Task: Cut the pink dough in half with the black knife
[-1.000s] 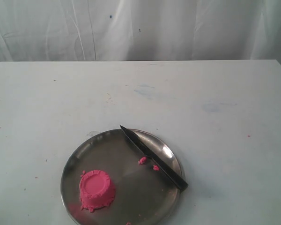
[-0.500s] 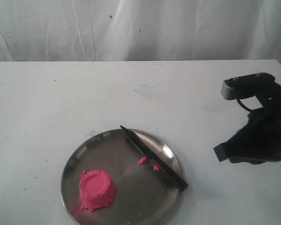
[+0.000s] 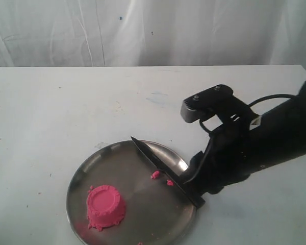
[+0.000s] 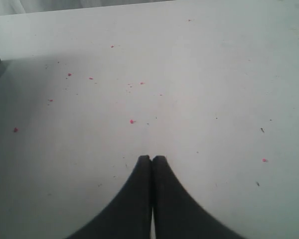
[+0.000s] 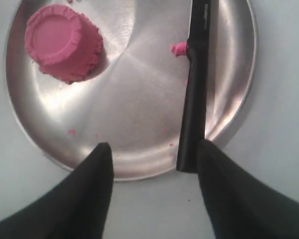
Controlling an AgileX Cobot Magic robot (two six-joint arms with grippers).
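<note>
Table | black knife diagonal, tip far-left | right hand spread empty | left hand closed

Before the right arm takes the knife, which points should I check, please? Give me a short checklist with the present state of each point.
1. Right gripper fingers open: ok.
2. Knife handle inside the gap between the fingers: ok, but off centre, close to one finger.
3. Knife apart from the dough: ok, both lie on the plate, not touching.
4. Dough whole, not yet cut: ok.
5. Fingers low enough to grip the handle: cannot tell.
6. Left gripper out of the way: ok, shut over the table, plate not in its view.
</note>
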